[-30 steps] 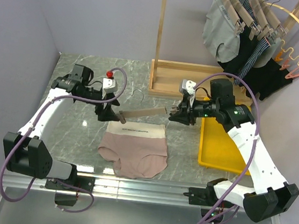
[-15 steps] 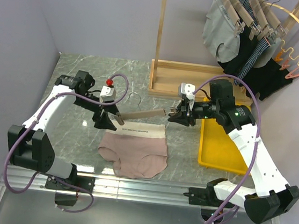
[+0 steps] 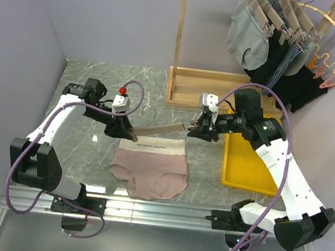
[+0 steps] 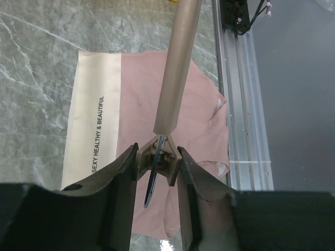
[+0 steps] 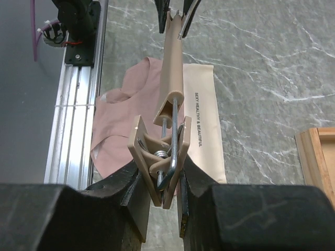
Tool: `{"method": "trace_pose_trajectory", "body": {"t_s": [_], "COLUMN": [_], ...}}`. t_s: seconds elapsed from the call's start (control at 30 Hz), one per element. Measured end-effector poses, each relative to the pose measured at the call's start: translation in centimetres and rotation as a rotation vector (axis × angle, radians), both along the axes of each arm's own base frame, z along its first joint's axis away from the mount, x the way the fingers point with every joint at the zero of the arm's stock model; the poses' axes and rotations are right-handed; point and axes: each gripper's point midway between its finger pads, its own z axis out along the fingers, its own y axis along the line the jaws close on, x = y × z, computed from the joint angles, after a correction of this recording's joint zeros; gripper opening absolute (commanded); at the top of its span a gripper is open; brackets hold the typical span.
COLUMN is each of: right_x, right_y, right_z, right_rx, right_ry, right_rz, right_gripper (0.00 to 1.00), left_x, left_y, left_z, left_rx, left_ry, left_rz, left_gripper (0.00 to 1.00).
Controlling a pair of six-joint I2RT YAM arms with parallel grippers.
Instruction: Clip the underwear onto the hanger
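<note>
Both ends of your hanger (image 3: 162, 128) are gripped, left claw (image 4: 157, 166) newly closed, right claw (image 5: 163, 175) clamped; underwear (image 3: 150, 167) lies flat below.

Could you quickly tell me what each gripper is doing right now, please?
Left gripper: closed, pinching the hanger by one end clip.
Right gripper: closed, pinching the other end clip.
</note>
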Motion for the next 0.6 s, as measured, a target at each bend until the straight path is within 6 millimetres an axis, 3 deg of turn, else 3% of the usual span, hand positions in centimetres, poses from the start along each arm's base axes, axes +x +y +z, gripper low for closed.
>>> {"method": "trace_pose_trajectory", "body": {"t_s": [0.13, 0.23, 0.27, 0.3, 0.47, 0.6], "right_x": [0.1, 0.5, 0.8, 1.3, 5.5, 8.7], "right_y": [0.0, 0.0, 0.0, -0.1, -1.9, -3.8], "right_z": [0.0, -0.1, -0.3, -0.6, -2.8, -2.4], "right_rx": [-0.001, -0.004, -0.009, -0.016, -0.081, -0.120], "right_ry": [-0.003, -0.009, -0.007, -0.008, -0.066, -0.171], "right_rz": [-0.002, -0.018, -0.035, -0.059, -0.242, -0.385], "right_gripper": [0.00, 0.37, 0.57, 0.64, 0.80, 0.86], "left_x": [0.2, 0.5, 0.8, 1.0, 3.1, 3.8], "left_y": [0.1, 0.2, 0.2, 0.3, 0.9, 1.0], "left_z": [0.0, 0.1, 0.1, 0.1, -0.2, -0.7], "left_rx": [-0.001, -0.002, -0.002, -0.002, 0.035, 0.050], "left_ry": [-0.006, 0.001, 0.004, 0.005, 0.022, 0.061], "left_rz": [0.005, 0.020, 0.032, 0.041, 0.135, 0.186], "left_gripper": [0.03, 0.00, 0.00, 0.00, 0.00, 0.00]}}
